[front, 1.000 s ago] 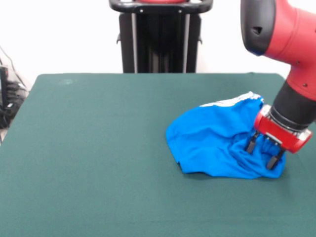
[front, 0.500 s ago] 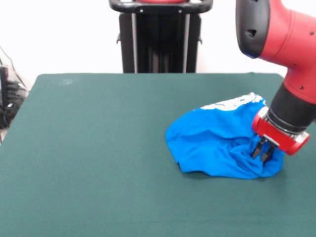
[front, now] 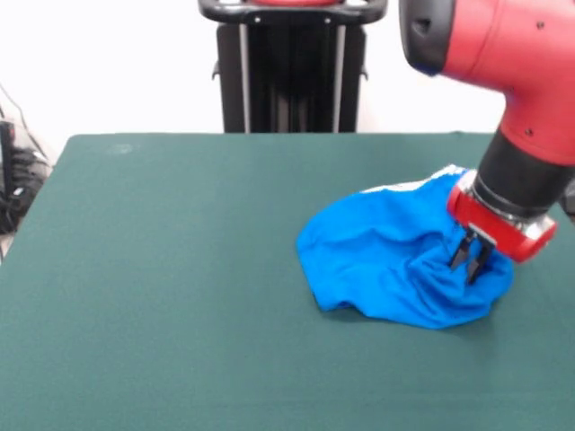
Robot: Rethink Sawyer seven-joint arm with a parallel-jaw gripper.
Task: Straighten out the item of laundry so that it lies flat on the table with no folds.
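So my gripper [front: 469, 263] is pinched shut on a fold of the blue T-shirt [front: 386, 256], a soft crumpled heap stretched crosswise on the right of the green felt table [front: 162, 269].

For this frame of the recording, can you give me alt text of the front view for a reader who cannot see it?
A red and black robot arm's end effector is pinched shut on a crumpled bright blue T-shirt, gathering its fabric into folds. The shirt lies bunched on the right side of a dark green table.
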